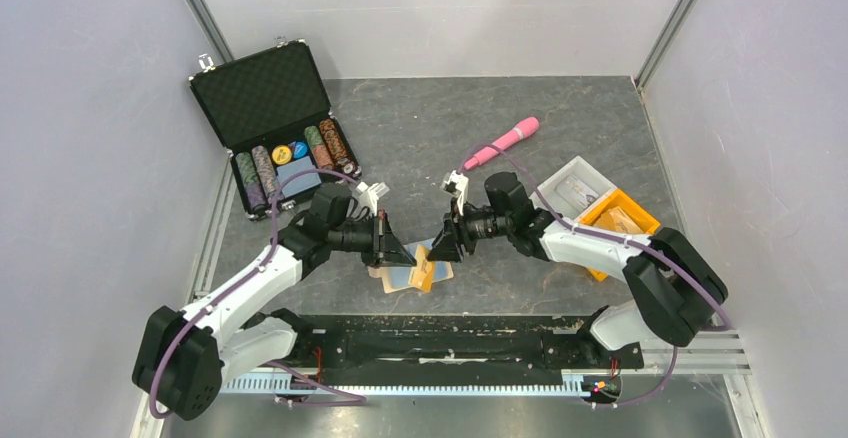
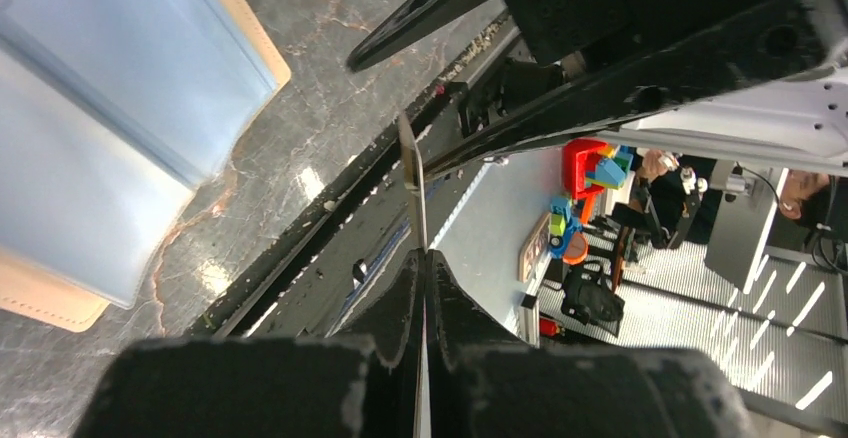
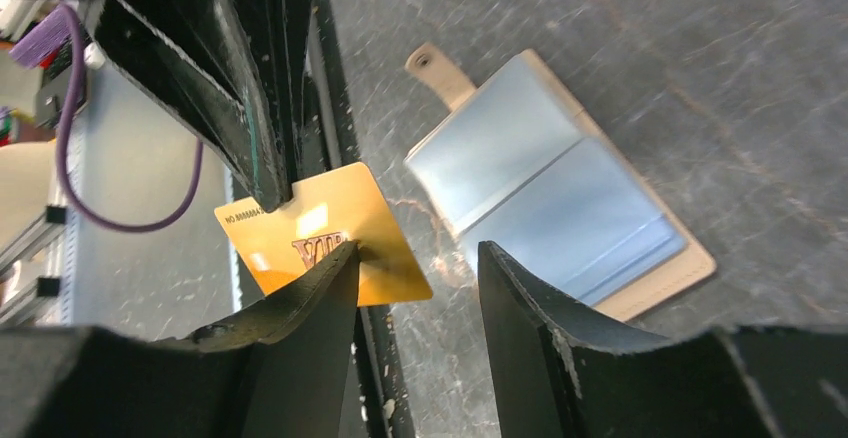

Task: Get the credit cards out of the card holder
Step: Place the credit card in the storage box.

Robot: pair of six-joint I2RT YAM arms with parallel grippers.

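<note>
The card holder (image 3: pixel 560 193) lies unfolded on the grey table, pale blue lining up and its snap tab pointing left; it also fills the left of the left wrist view (image 2: pixel 100 108) and sits between the two arms (image 1: pixel 392 280). My left gripper (image 2: pixel 422 258) is shut on a gold credit card (image 2: pixel 412 183), seen edge-on there. In the right wrist view the same card (image 3: pixel 315 213) hangs face-on with "VIP" on it, pinched at its top by the left fingers (image 3: pixel 250 148). My right gripper (image 3: pixel 415 248) is open; its left finger touches the card, with the card's corner and table between the fingers.
An open black poker-chip case (image 1: pixel 275 123) stands at the back left. A pink tool (image 1: pixel 505 141) lies mid-back. A clear tray (image 1: pixel 578 188) and an orange tray (image 1: pixel 620 220) sit at the right. The black base rail (image 1: pixel 450 338) runs along the near edge.
</note>
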